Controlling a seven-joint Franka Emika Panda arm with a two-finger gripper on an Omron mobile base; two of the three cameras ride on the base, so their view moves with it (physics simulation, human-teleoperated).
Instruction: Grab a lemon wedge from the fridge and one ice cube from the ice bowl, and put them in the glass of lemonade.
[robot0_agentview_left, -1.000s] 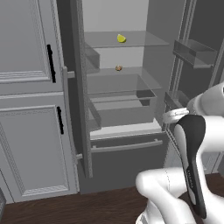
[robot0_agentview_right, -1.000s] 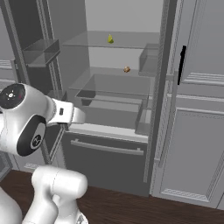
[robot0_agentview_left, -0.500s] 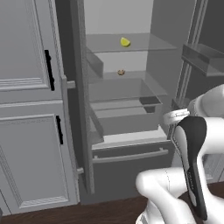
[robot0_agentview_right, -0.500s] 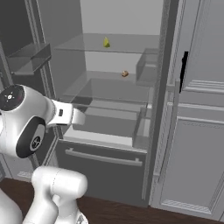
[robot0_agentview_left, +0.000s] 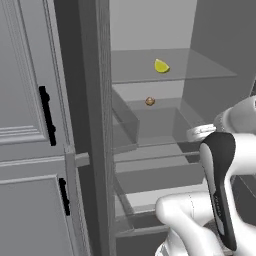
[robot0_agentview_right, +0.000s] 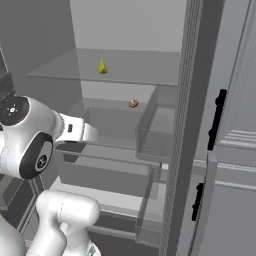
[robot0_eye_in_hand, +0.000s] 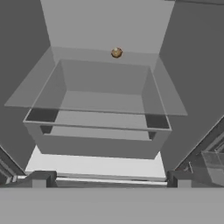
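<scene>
The fridge (robot0_agentview_left: 212, 45) stands open in front of me, its pale inner shelves in plain sight. The lemon wedge (robot0_agentview_left: 161, 66) lies on the upper glass shelf (robot0_agentview_left: 200, 72), small and bright yellow; in the right base view the lemon wedge (robot0_agentview_right: 102, 67) sits at the upper left. In the hand view my gripper (robot0_eye_in_hand: 110, 179) is open, its fingertips (robot0_eye_in_hand: 41, 178) wide apart with nothing between them, low in front of a clear drawer (robot0_eye_in_hand: 105, 109). The wedge is above what the hand view takes in. The ice cube, ice bowl and glass of lemonade are out of view.
A small round brown thing (robot0_agentview_left: 149, 101) rests on the shelf below the wedge. Clear drawers (robot0_agentview_right: 105, 165) jut out at arm height. Panelled cabinets with black handles (robot0_agentview_left: 47, 115) flank the fridge, and a door bin (robot0_eye_in_hand: 214, 162) shows at the hand view's lower right.
The whole picture has grown and shifted: the base has driven closer to the open fridge. The gripper stays open and the lemon wedge has not moved on its shelf.
</scene>
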